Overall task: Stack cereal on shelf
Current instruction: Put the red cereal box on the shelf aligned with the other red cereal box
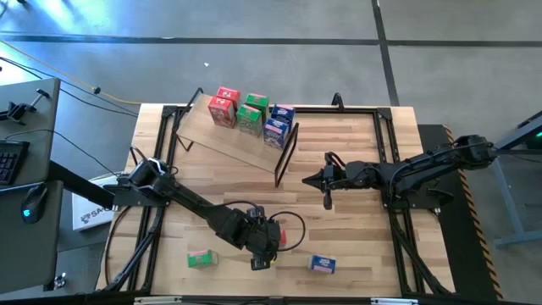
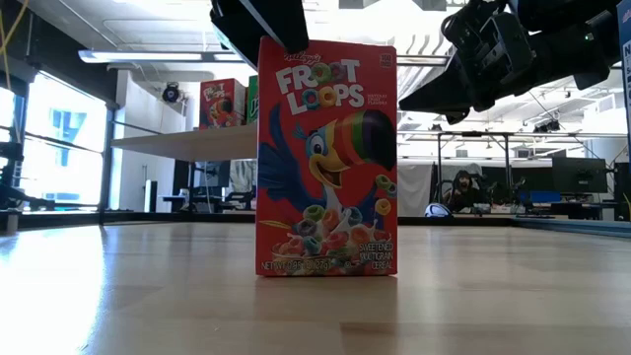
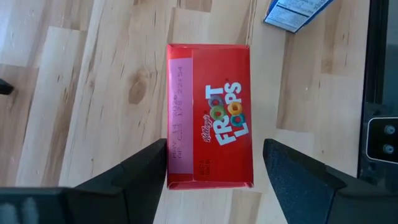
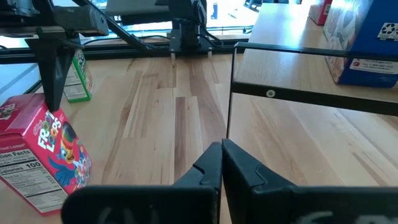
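Note:
A red cereal box (image 3: pixel 208 115) stands upright on the table near its front edge, facing the low view (image 2: pixel 325 158). My left gripper (image 3: pixel 215 149) hangs open above it, pointing steeply down, one finger on either side of the box top without plainly touching it. Red, green and blue cereal boxes (image 1: pixel 251 114) stand on the tilted plywood shelf (image 1: pixel 229 140) at the far side. A green box (image 1: pixel 201 259) and a blue box (image 1: pixel 322 264) stand on the table near the front edge. My right gripper (image 4: pixel 221 162) waits shut at mid-table, right of the shelf's black frame end (image 1: pixel 288 152).
A black metal frame (image 1: pixel 381 110) borders the slatted tabletop. The blue box on the table (image 3: pixel 292 12) stands to the right of the red one. Bare wood spans between the shelf and the front edge. Cables trail at the table's left side (image 1: pixel 127 229).

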